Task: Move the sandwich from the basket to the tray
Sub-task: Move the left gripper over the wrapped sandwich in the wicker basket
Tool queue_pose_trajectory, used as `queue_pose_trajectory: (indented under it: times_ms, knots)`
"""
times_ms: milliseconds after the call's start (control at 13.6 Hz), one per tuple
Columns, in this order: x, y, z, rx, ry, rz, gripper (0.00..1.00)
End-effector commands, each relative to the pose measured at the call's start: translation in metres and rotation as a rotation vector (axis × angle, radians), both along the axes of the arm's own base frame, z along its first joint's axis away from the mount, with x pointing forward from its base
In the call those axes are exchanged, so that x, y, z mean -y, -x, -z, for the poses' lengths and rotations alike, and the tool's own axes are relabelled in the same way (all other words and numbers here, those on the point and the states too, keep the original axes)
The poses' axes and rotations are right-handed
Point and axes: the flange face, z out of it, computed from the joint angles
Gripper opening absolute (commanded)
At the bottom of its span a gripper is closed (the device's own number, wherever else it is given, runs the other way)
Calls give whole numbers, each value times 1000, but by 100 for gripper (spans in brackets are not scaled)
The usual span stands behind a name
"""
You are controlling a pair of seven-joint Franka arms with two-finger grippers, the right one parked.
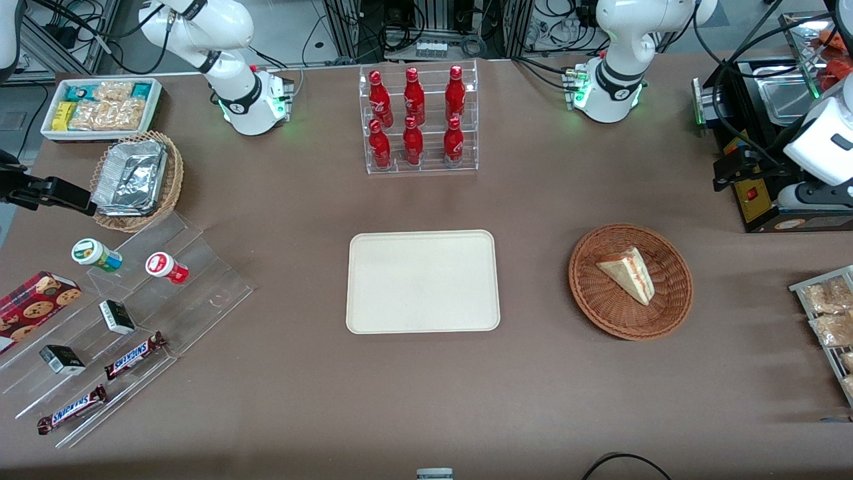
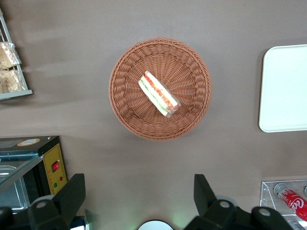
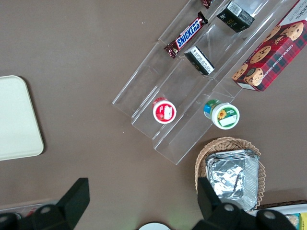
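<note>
Left wrist view looks straight down on the basket (image 2: 159, 88): the gripper (image 2: 139, 194) hangs high above it, fingers (image 2: 72, 196) spread wide, holding nothing. The sandwich (image 2: 159, 94) lies inside the basket, and the tray (image 2: 286, 88) sits near the basket.

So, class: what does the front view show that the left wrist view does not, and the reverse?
Only the front view shows the whole tray, the Snickers bars and the foil containers. Only the left wrist view shows the sandwich's red and green filling from above. Both show the sandwich lying in the basket.
</note>
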Motion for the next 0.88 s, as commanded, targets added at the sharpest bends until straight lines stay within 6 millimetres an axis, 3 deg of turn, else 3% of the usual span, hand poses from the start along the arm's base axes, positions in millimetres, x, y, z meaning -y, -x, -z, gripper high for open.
queue_pose_trajectory:
  times_ms: [0, 147, 661, 807]
  knots:
    - [2, 4, -8, -4, 0, 9, 100]
    - [2, 0, 2, -13, 0, 6, 100]
    - [1, 3, 102, 4, -28, -248, 100]
    - [4, 0, 126, 40, -35, -415, 100]
